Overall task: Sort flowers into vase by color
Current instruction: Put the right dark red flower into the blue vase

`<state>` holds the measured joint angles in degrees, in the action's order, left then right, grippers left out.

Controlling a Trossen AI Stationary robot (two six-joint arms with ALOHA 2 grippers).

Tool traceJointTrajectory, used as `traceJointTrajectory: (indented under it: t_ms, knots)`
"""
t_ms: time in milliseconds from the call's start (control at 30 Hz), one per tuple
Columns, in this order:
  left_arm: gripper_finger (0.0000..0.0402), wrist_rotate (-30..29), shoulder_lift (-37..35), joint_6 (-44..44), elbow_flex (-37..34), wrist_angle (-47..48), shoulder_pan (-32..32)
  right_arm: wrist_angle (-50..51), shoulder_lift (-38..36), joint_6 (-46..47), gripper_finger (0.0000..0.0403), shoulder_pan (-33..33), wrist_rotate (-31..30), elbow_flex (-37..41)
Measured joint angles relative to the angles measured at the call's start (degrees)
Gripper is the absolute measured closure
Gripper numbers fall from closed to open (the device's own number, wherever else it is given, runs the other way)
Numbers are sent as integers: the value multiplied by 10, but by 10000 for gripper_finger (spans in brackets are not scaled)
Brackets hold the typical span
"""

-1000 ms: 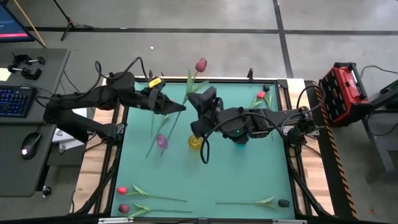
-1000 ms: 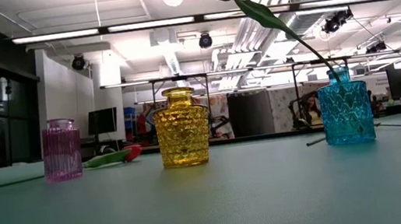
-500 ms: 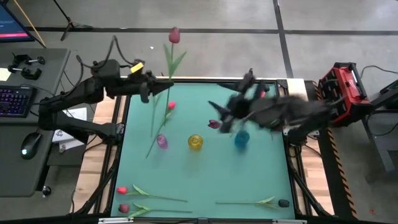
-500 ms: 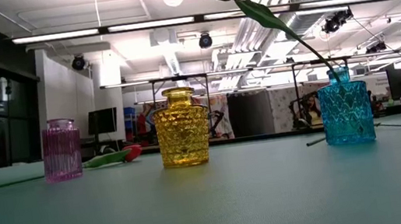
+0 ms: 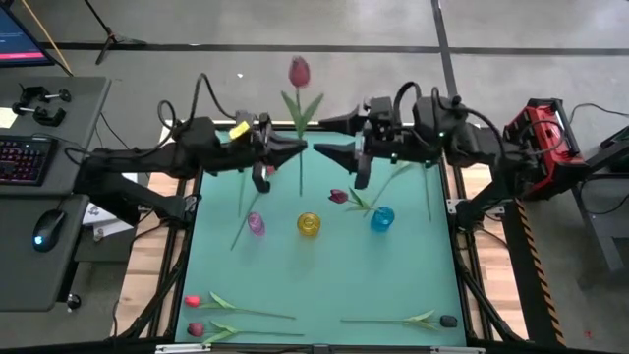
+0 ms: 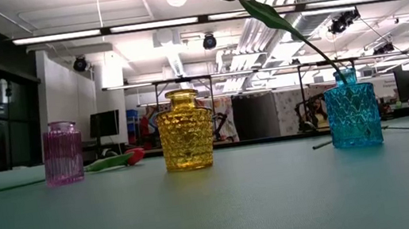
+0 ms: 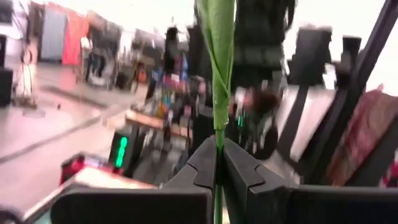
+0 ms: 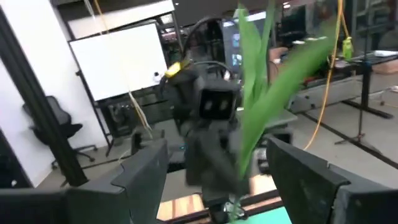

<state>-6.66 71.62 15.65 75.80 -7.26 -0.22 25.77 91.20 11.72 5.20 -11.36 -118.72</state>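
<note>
Green stem, thin and upright, runs straight up from between my left pincer's pressed-together fingers; that pincer pinches the pink tulip about mid-stem, the bud high above the far edge of the table. My right pincer faces it from the other side, fingers spread, holding nothing, with the stem and leaves just in front of its gap. So the long axis stands vertical and lies across my right fingers' reach; as I judge it, the right arm is placed to take it if a handover comes.

Below, on the teal table, stand the pink vase, the yellow vase and the blue vase, the blue one already carrying a dark tulip. More tulips lie flat at the near-left corner, another near-right. Beyond is an open workshop with bright ceiling lights.
</note>
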Motion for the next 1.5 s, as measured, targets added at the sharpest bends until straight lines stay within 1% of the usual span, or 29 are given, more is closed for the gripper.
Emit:
traceJointTrajectory:
  t_ms: [167, 367, 567, 633, 700, 767, 833, 967, 1000, 1033, 1133, 1233, 1300, 1367, 1500]
  knots:
    - [401, 6, 13, 7, 0, -70, -1, -4, 1, 14, 144, -18, 2, 17]
    - [401, 1, 28, 27, 1, -77, 0, -52, 17, 15, 144, -26, 19, 16]
    - [401, 7, 50, 37, 0, -93, -2, -49, 29, 20, 144, -30, 24, 17]
    - [401, 7, 50, 37, 0, -91, -2, -54, 28, 20, 152, -30, 20, 16]
    - [401, 7, 50, 37, 0, -92, -2, -54, 26, 21, 172, -29, 14, 16]
    - [401, 7, 50, 37, 0, -92, -2, -53, 26, 28, 205, -29, 13, 16]
    - [401, 7, 50, 37, 0, -92, -2, -53, 26, 28, 250, -29, 10, 16]
    - [401, 7, 50, 29, 0, -89, -2, -54, 26, 28, 355, -30, 8, 16]
    - [401, 8, 50, 22, 0, -89, -2, -53, 26, 25, 377, -30, 7, 16]
    - [399, 8, 50, 18, 0, -90, -2, -54, 26, 21, 389, -30, 7, 16]
    - [387, 13, 45, 2, 0, -88, 0, -51, 23, 18, 391, -29, 9, 16]
    - [363, 31, 33, -3, 1, -65, 10, -34, 16, 14, 399, -29, 9, 16]
    - [340, 45, 18, -3, 1, -28, 20, -7, 4, 3, 399, -29, 5, 16]
    - [314, 44, -7, -7, 1, 34, 27, 35, -13, -4, 400, -29, -12, 16]
    - [266, -8, -69, -45, 1, 161, 38, 138, -57, -8, 401, -26, -66, 16]
